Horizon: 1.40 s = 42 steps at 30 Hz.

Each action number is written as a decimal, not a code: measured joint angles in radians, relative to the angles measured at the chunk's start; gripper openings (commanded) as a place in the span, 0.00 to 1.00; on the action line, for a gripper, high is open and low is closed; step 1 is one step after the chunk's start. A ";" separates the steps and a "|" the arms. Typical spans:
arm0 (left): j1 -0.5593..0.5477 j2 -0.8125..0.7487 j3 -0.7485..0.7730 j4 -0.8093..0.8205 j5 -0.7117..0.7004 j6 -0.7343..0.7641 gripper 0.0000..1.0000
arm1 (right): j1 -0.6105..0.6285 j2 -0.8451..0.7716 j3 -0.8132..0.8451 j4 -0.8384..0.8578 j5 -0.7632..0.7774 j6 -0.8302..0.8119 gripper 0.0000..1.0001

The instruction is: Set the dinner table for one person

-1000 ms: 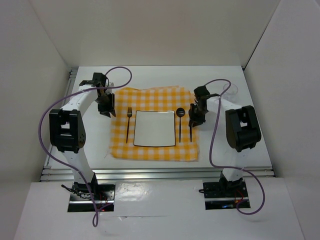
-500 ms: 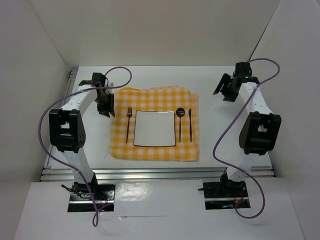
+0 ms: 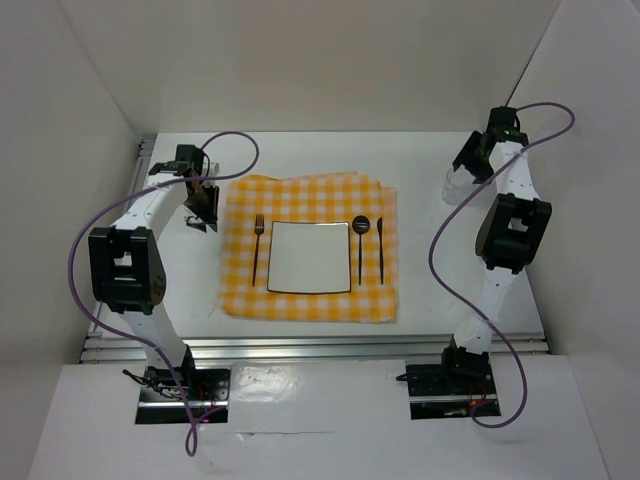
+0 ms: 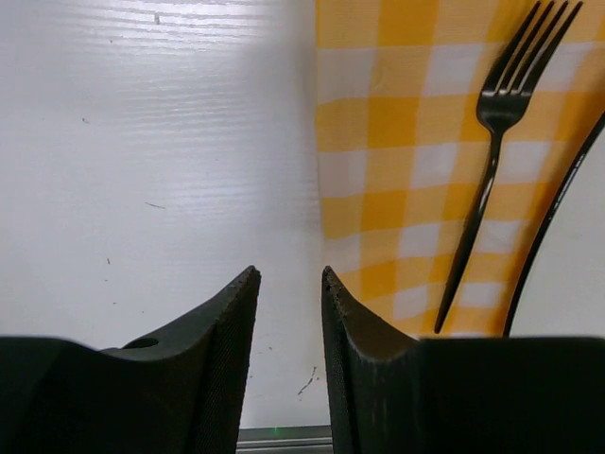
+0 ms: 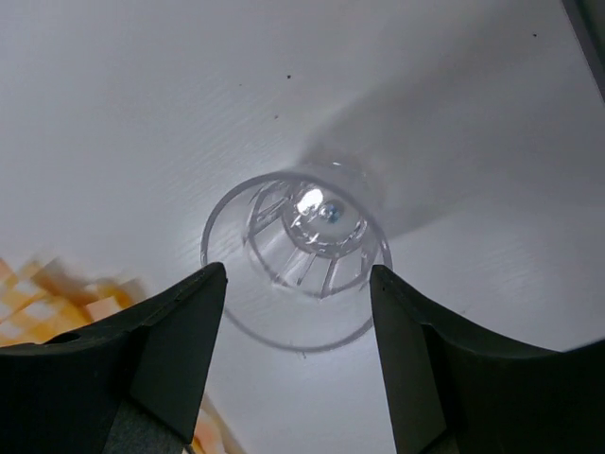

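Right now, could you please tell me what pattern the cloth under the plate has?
Yellow-and-white checks; the cloth shows best in the top external view.

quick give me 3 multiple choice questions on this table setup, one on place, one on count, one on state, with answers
1. Where does the fork lie?
A. On the checked cloth, left of the plate
B. Right of the plate
C. On top of the plate

2. How many pieces of cutlery lie on the cloth?
A. One
B. Three
C. Five

3. How do the fingers of the right gripper stand at the glass?
A. Shut on it
B. Apart, not clamped on it
C. Shut tight, empty

Answers:
1 A: the top view shows the fork left of the plate.
2 B: fork, spoon and knife.
3 B: the wrist view shows a wide gap between them.
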 measured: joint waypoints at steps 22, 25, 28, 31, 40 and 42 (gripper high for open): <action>0.027 -0.001 -0.009 0.006 -0.031 0.002 0.40 | 0.000 0.033 0.028 -0.031 0.130 -0.080 0.64; 0.027 -0.001 -0.009 0.006 -0.029 0.002 0.40 | -0.001 -0.036 0.013 -0.027 0.179 -0.103 0.64; 0.027 -0.001 -0.009 0.006 -0.027 0.002 0.40 | -0.002 -0.108 -0.012 -0.016 0.223 -0.117 0.64; 0.027 -0.001 -0.009 0.006 -0.022 0.002 0.40 | -0.005 -0.135 -0.029 -0.004 0.235 -0.122 0.65; 0.027 -0.001 -0.009 0.006 -0.013 0.006 0.40 | -0.008 -0.021 -0.043 -0.013 0.228 -0.116 0.65; 0.027 -0.001 -0.009 0.006 -0.013 0.006 0.40 | -0.012 0.002 -0.043 -0.019 0.218 -0.112 0.65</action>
